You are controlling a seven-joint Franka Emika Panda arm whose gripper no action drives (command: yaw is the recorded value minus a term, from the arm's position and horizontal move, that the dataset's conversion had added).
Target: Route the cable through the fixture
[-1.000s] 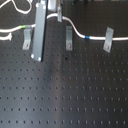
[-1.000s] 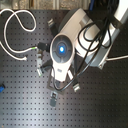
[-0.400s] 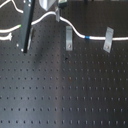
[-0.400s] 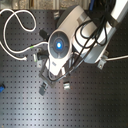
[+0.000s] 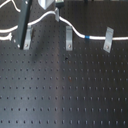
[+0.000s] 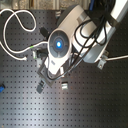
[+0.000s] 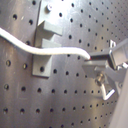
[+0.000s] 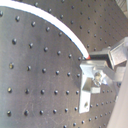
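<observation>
In the first wrist view, the metal gripper (image 7: 92,61) pinches the thin white cable (image 7: 45,48) tight, beside a grey metal clip (image 7: 44,47). Farther off, the cable lies across the black holed board (image 5: 65,95), through the right-hand clip but not yet in the other two.

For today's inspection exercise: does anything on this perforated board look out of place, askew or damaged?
Nothing looks damaged or spilled. The white cable runs through the right-hand upright fixture but loosely past the other two, and in the first wrist view the gripper holds it beside a clip, not in its slot. In the second exterior view the slack forms an untidy loop.
</observation>
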